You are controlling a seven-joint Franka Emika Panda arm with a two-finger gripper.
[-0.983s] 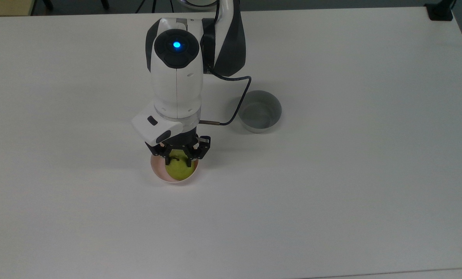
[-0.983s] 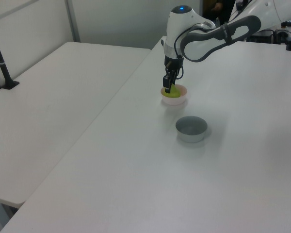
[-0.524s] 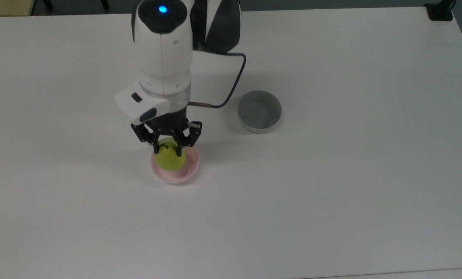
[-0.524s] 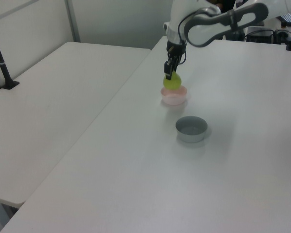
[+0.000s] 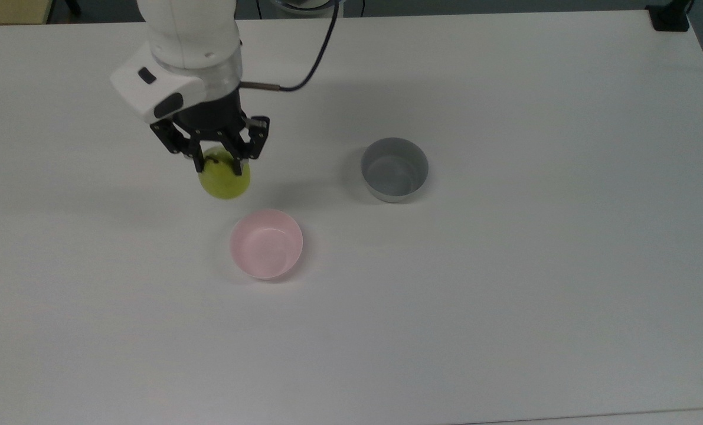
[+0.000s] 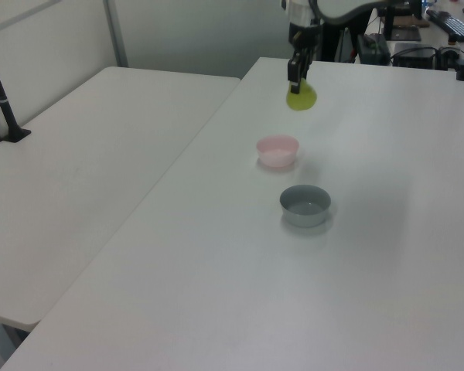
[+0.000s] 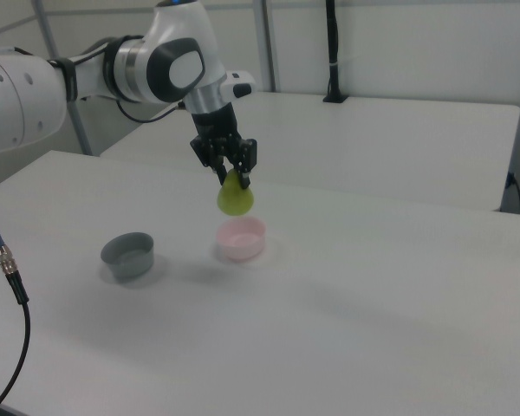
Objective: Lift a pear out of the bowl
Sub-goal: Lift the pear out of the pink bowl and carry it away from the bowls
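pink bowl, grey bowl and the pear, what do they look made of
pink bowl: likely plastic or melamine, smooth matte, thin even rim.
grey bowl: probably the same, straight thin walls, dull sheen.
pear: waxy yellow-green skin; real or replica cannot be told. It hangs gripped in the gripper jaws.

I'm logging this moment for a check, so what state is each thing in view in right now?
pear: held in the air, clear of both bowls.
gripper: shut on the pear's top, raised above the table.
pink bowl: upright on the table, nothing in it.
grey bowl: upright on the table, nothing in it.
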